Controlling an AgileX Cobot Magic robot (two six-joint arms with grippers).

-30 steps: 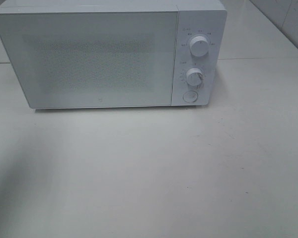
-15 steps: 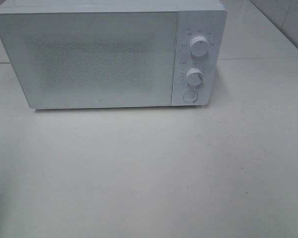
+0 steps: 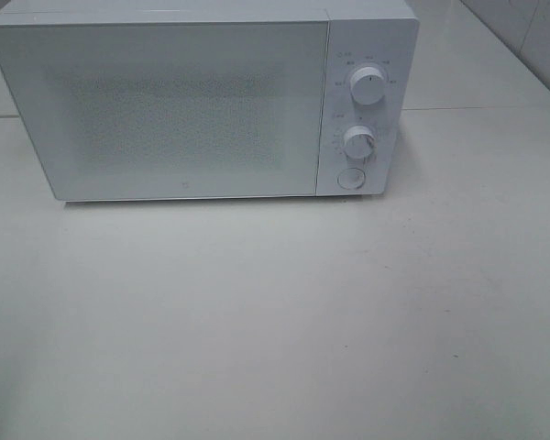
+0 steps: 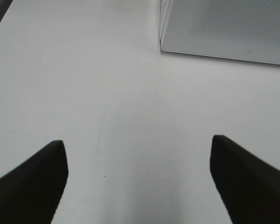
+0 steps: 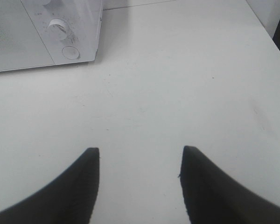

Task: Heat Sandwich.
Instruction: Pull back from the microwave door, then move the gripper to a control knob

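Not much going on in the high view. The white microwave (image 3: 192,101) fills the upper left and middle of the frame, with its door (image 3: 165,110) shut flat. The two knobs (image 3: 368,84) and the round button (image 3: 351,179) sit down its right side. The rest is just pale counter (image 3: 275,321).

The only thing that's changed is the dark shadow that lay over the lower left of the counter a second ago. It thinned out half a second back and now it's basically gone. The microwave hasn't moved at all. My guess is the left arm was pulling back out of that corner, so nothing is being worked on right this second.

The left gripper (image 4: 137,142) has its jaws spread really wide, with nothing but counter between them. It's looking at the lower corner of the door from a little way off. The right gripper (image 5: 140,149) has its jaws apart too, though not as wide, and it's also empty. It's pointed toward the knob end of the microwave but well clear of it.

The sandwich isn't in any view. It's not on the counter that shows and not in either set of jaws. The speckled door window doesn't let me see inside, so I honestly can't tell if it's in there. If it is, turning a knob would be the next step. If not, nothing has really started yet.
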